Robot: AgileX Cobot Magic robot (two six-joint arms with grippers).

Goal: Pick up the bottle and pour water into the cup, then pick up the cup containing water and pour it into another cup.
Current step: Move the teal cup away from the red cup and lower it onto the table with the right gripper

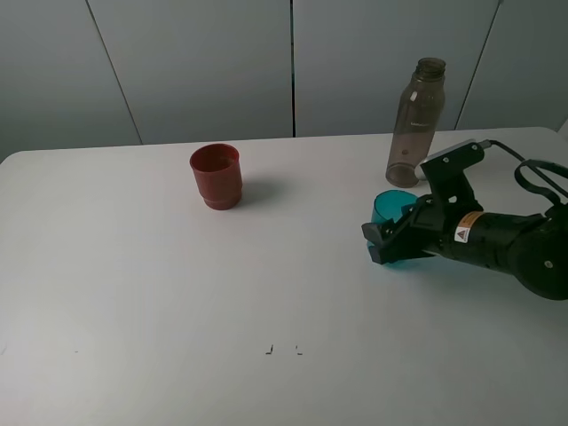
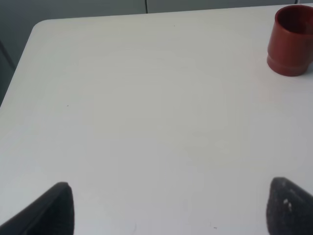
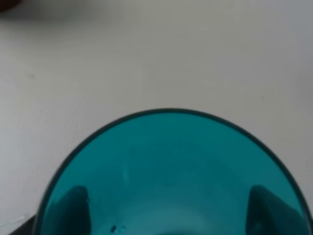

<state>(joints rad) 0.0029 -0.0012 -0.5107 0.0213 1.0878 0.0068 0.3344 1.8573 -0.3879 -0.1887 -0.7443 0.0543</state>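
The cup [image 1: 390,209], the teal one, is clamped in the right gripper [image 1: 390,241] at middle right; bottle [image 1: 415,122] behind it, red cup [image 1: 216,176] upper left. Left gripper [image 2: 166,208] gapes wide, empty.

The tabletop [image 1: 133,293] is seen as plain white, unpatterned apart from a few tiny dark specks near its front. The wall panels [image 1: 195,62] behind it are rendered in pale grey, divided by thin dark seams. The bottle [image 1: 415,122] is tinted a smoky grey-brown and is translucent. The cup [image 1: 390,209] is coloured a translucent teal-blue, and another cup [image 1: 216,176] an opaque dark red. The right arm [image 1: 497,241] is finished in black, marked with a small orange-and-white label. Dark fingers [image 3: 73,208] are seen through the teal wall.
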